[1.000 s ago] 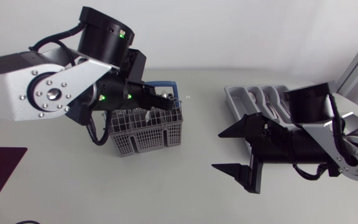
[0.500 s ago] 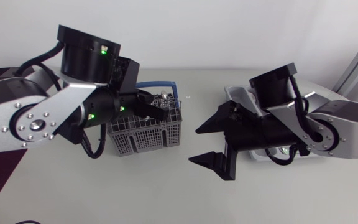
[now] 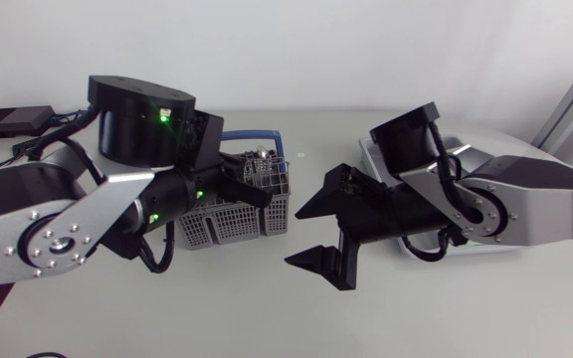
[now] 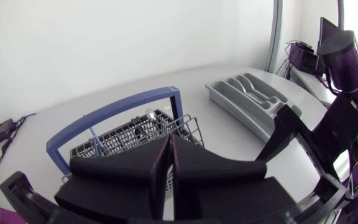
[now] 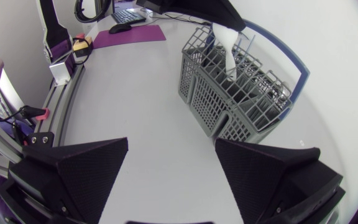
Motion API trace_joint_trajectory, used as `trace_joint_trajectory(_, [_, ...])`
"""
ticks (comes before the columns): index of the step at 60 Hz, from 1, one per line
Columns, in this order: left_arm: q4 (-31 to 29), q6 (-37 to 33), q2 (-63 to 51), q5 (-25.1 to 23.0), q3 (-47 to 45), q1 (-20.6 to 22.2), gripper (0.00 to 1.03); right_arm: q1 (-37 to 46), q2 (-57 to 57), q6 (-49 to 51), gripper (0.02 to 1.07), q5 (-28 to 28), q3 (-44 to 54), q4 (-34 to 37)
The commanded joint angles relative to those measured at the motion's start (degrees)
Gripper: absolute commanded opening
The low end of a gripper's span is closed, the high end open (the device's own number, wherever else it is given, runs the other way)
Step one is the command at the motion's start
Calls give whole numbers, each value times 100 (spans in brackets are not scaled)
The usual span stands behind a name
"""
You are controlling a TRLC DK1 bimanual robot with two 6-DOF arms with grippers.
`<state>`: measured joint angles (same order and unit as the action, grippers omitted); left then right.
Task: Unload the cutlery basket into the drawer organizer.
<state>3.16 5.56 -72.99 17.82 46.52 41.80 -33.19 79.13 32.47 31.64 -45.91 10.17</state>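
**Tabletop** (image 3: 217, 318): pale, with open room on the near side of both arms. A bare strip lies between the basket and the right hand.

**Cutlery basket** (image 3: 235, 211): grey mesh with a blue handle (image 4: 114, 106). It stands left of centre, well apart from the drawer organizer.

**Drawer organizer** (image 4: 247, 99): grey, with several compartments, towards the right side. From overhead the right arm covers most of it and only parts of its edge show.

**Left hand** (image 4: 169, 158): over the basket, fingers pressed together on a white piece (image 5: 229, 53) that hangs down into a compartment. What kind of piece it is cannot be made out.

**Right hand** (image 3: 292, 239): fingers spread wide with nothing between them, near the basket's right side but not touching it.

**Basket contents:** shiny metal cutlery shows.
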Motion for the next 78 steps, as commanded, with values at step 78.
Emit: trace_joint_trajectory(78, [1688,-178,31,898,-776,443,23,23,691,14,103,0,-428,-262])
